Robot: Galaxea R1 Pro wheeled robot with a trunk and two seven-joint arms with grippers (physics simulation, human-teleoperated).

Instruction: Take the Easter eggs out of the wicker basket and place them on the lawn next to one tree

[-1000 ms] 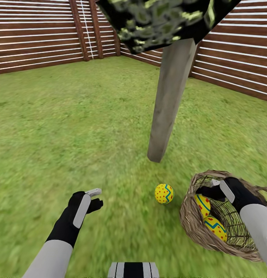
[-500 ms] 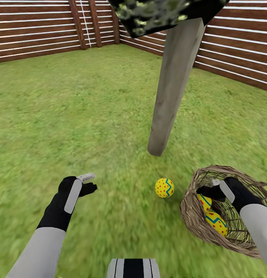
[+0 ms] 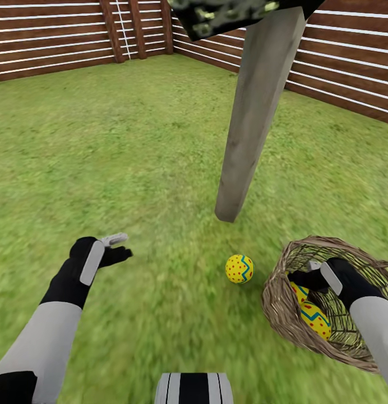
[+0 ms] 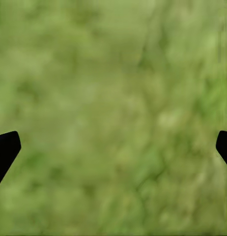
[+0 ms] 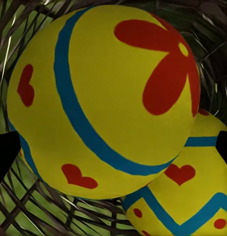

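Observation:
One yellow Easter egg (image 3: 239, 269) with red dots and a blue zigzag lies on the lawn (image 3: 132, 140), just in front of the tree (image 3: 255, 112). At the right the wicker basket (image 3: 278, 314) holds two more eggs (image 3: 315, 321). My right gripper (image 3: 299, 276) reaches down inside the basket, open. In the right wrist view its dark fingertips (image 5: 5, 152) stand wide on either side of the upper egg (image 5: 103, 98), which rests on the lower egg (image 5: 192, 201). My left gripper (image 3: 118, 248) hovers open over bare grass (image 4: 113, 98), well left of the loose egg.
The tree's pale trunk rises from the grass just beyond the loose egg, with dark leaf clumps (image 3: 233, 11) overhead. A brown slat fence (image 3: 48, 39) rings the yard at the back and right. Open grass stretches to the left and ahead.
My left arm has swung away to the left and forward, away from the loose egg. The head view has tilted a little. The right gripper stays inside the basket.

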